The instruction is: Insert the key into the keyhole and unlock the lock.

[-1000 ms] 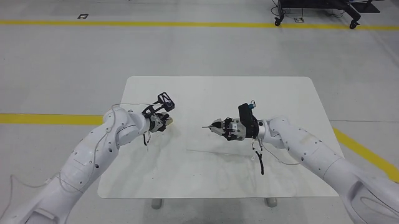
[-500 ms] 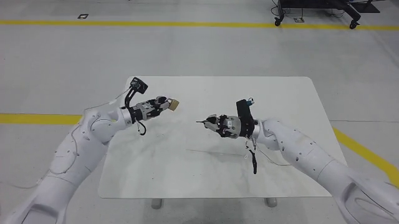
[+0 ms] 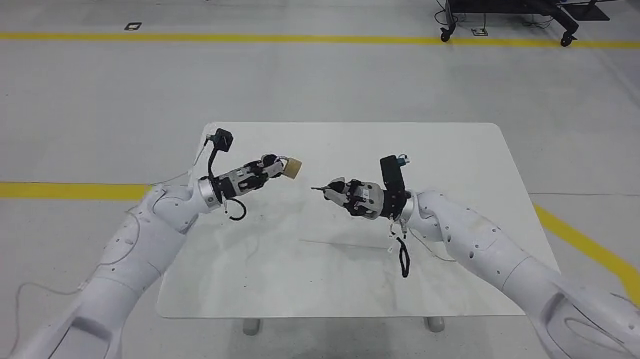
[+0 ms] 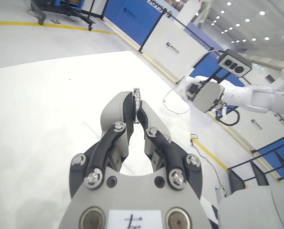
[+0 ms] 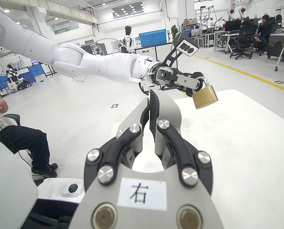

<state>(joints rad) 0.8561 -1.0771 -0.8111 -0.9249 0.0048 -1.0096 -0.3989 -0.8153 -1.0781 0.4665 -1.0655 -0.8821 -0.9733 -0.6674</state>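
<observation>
Padlock (image 5: 205, 97) hangs by shackle from clamped left gripper (image 3: 268, 167), above table (image 3: 450, 149). Right gripper (image 3: 338, 191) pinches key (image 3: 320, 189), tip near lock, not touching. Risks: keyhole unseen, misaligned key skids off body; loose-hanging lock swings under push.

From above, the key (image 3: 321, 188) is a thin dark line, too small for its teeth to be told. The padlock (image 3: 292, 167) is a small tan block whose shackle and keyhole cannot be made out. Both arms are cut off at the lower edge. In the left wrist view the padlock shows as a narrow strip, the rest hidden behind the fingers (image 4: 118, 110) of the left gripper (image 4: 137, 103) clamped on it. In the right wrist view the shackle's top is buried in that gripper, and the key's head is covered by the pads of the right gripper (image 5: 151, 100) pinching it.
</observation>
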